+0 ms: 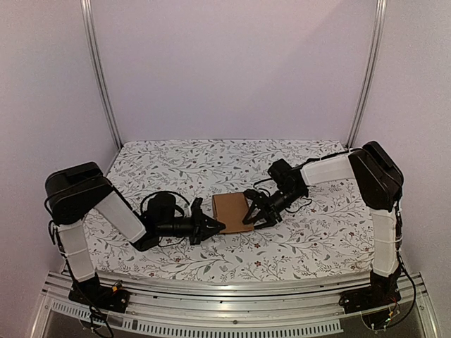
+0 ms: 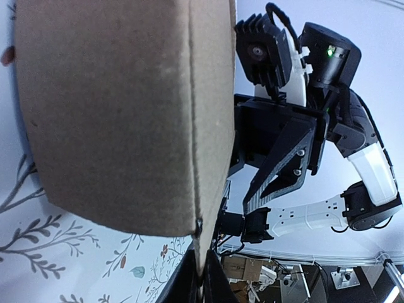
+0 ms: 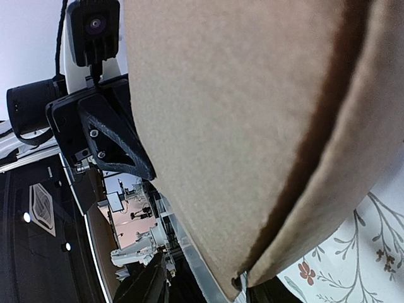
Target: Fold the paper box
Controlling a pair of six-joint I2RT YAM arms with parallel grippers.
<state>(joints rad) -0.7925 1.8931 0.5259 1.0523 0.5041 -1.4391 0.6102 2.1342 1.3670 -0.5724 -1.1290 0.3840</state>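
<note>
Paper box [image 1: 231,211] is found mid-worktop [image 1: 317,243], between both arms. Left tool [image 1: 215,227] is clamped on its near-left edge; right tool [image 1: 252,211] is set against the right side, jaws apart. Folding is judged under way; next, a fresh right-side grip on a flap is called for.

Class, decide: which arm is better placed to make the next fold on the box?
Probably right. The right fingers stand open at the right edge of the box, free to fold; the left fingers are shut on its near-left corner, steadying it.
</note>
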